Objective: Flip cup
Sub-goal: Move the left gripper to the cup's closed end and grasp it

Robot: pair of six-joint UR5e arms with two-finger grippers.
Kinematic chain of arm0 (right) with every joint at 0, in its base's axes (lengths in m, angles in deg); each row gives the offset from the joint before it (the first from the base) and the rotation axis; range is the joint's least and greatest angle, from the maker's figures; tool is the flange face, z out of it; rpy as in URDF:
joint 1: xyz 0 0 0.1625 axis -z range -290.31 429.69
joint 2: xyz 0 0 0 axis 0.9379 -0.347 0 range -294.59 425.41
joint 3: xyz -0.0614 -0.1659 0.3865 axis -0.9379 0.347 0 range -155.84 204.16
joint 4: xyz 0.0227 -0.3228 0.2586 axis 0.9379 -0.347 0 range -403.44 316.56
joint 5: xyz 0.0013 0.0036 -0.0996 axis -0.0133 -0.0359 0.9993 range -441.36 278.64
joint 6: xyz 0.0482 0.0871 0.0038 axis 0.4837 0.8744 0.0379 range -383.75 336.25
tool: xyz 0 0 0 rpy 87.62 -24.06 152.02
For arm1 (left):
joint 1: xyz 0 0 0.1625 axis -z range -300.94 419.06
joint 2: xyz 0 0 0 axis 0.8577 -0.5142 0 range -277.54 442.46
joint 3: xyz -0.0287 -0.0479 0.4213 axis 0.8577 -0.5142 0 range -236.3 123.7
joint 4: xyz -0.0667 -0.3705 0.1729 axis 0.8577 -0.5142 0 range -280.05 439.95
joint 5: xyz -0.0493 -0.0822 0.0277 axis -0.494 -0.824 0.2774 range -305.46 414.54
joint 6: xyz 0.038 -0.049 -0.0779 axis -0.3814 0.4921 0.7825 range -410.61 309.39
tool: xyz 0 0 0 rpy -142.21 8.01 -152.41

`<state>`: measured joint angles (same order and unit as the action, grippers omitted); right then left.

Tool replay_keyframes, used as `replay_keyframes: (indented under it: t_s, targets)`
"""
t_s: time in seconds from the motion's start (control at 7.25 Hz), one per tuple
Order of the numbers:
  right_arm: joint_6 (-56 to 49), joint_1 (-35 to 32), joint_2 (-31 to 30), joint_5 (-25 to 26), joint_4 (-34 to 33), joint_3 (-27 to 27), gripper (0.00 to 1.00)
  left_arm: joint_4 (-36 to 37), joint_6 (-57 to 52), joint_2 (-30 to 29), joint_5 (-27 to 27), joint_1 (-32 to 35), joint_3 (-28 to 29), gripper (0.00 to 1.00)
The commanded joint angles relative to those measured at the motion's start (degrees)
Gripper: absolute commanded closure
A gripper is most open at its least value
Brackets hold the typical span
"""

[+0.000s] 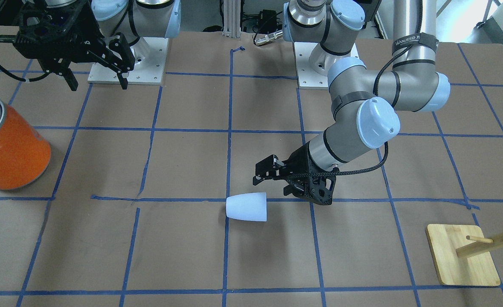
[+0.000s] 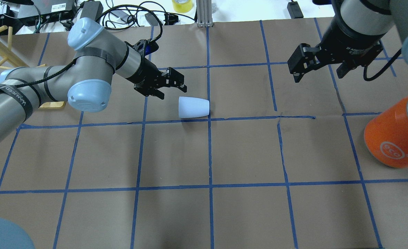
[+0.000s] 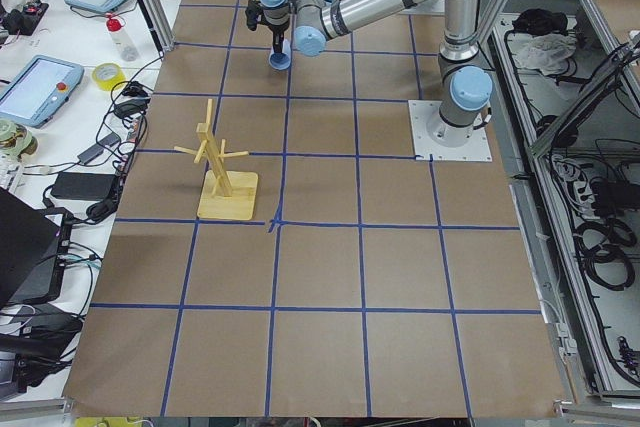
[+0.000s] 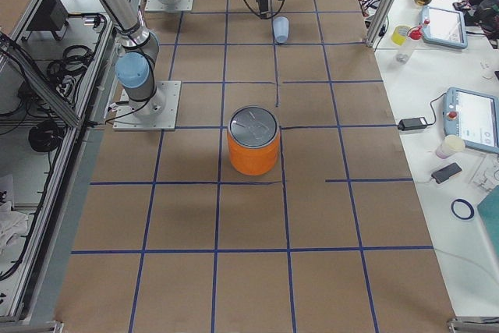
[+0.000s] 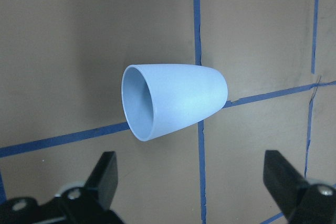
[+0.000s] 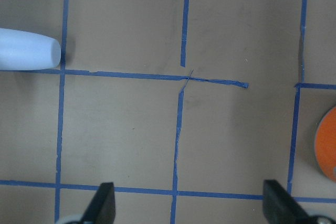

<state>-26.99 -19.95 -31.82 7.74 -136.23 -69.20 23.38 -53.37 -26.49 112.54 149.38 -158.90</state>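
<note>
The pale blue-white cup (image 1: 247, 207) lies on its side on the brown paper near the table's middle, by a blue tape crossing; it also shows in the overhead view (image 2: 194, 107). In the left wrist view the cup (image 5: 173, 100) has its open mouth turned toward the camera. My left gripper (image 1: 263, 170) is open and empty, low over the table, a short way from the cup's mouth end and apart from it (image 2: 173, 93). My right gripper (image 1: 97, 83) is open and empty, raised far from the cup (image 2: 318, 74).
A large orange can (image 1: 10, 145) with a silver lid stands well in from the table's end on my right (image 2: 394, 138). A wooden peg rack (image 1: 462, 256) on a square base stands at the far side on my left. Blue tape lines grid the paper.
</note>
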Motion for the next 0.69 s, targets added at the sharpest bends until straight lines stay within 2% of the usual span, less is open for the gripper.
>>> replay_keyframes:
  t_s: [0.0,0.14,0.41,0.55]
  targets:
    - [0.8,0.0,-0.2,0.0,-1.6,-0.7,0.0,0.8,-7.0,-2.4,-8.5,-3.5,-2.3,0.0]
    - [1.0,0.0,-0.2,-0.1,-2.7,-0.6,0.0,1.1,-9.6,-3.1,-11.3,-5.2,-4.6,0.0]
    - [6.8,0.0,-0.1,0.0,-3.3,-0.7,0.0,3.2,-10.2,-4.9,-11.8,-5.3,-5.0,0.0]
    - [6.8,0.0,-0.2,0.0,-3.1,-0.7,0.0,3.3,-10.5,-5.9,-14.1,-5.3,-5.2,0.0]
